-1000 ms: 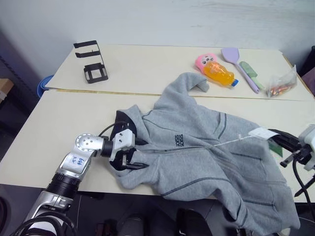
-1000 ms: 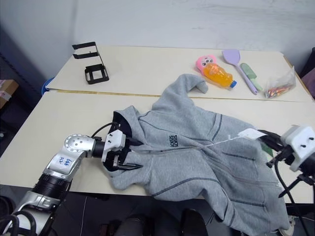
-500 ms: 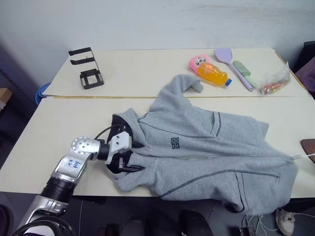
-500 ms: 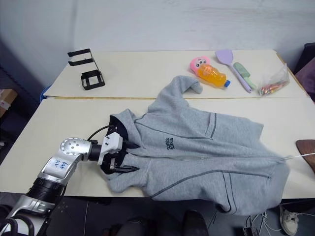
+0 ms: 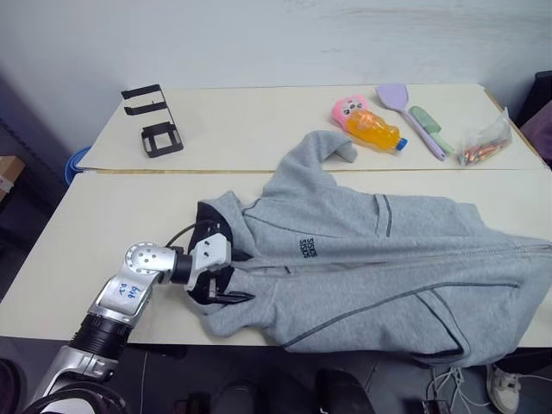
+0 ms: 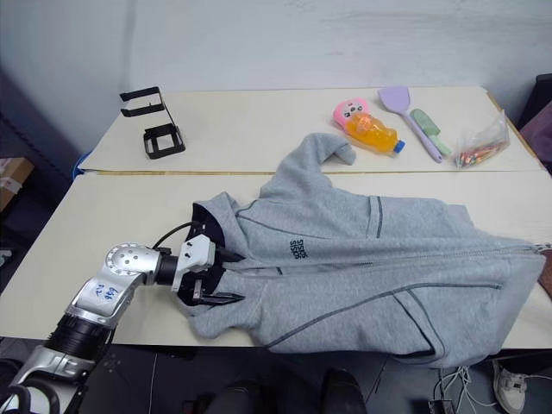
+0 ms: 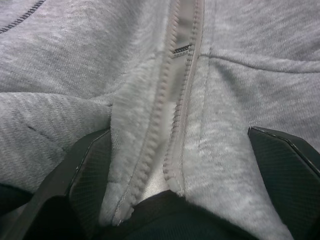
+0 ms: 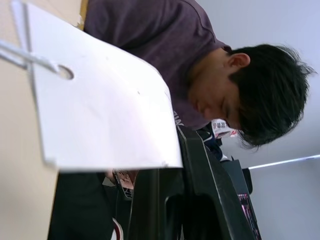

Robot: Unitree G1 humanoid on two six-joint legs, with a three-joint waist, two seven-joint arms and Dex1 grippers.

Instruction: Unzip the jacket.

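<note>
A cream table (image 5: 103,233) carries the grey jacket (image 5: 379,267), spread along its front edge and reaching past the right edge. The left gripper (image 5: 226,285), at the front-left, straddles the collar with its zipper (image 7: 172,125) between wide-set fingers (image 7: 85,170). The right gripper, fully closed, holds a white hang tag (image 8: 100,105); a person (image 8: 200,60) sits beyond.
</note>
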